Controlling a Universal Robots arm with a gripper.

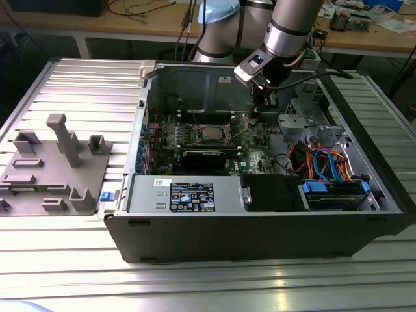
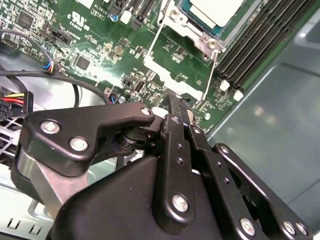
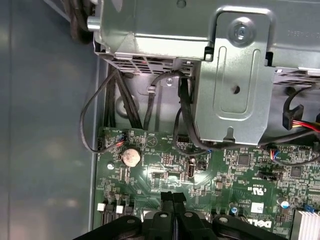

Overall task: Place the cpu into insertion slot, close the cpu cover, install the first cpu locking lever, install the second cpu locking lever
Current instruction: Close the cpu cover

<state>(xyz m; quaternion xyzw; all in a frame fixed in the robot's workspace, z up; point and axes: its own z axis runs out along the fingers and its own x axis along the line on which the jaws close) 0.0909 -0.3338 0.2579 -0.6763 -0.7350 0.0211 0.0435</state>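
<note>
**Gripper closed and empty at the open cpu cover**

Your gripper [image 2: 176, 102] has its fingers pressed together with nothing between them. The tips are right at the free edge of the cpu cover [image 2: 154, 44], which is swung open off the socket. Just beyond it, the cpu [image 2: 215, 7] sits in the insertion slot [image 2: 176, 14] on the green motherboard [image 2: 75, 40]. In the exterior view, the arm reaches down into the open computer case [image 1: 260, 227].

Closed end effector [image 3: 172, 196] over motherboard [image 3: 231, 175]
</note>
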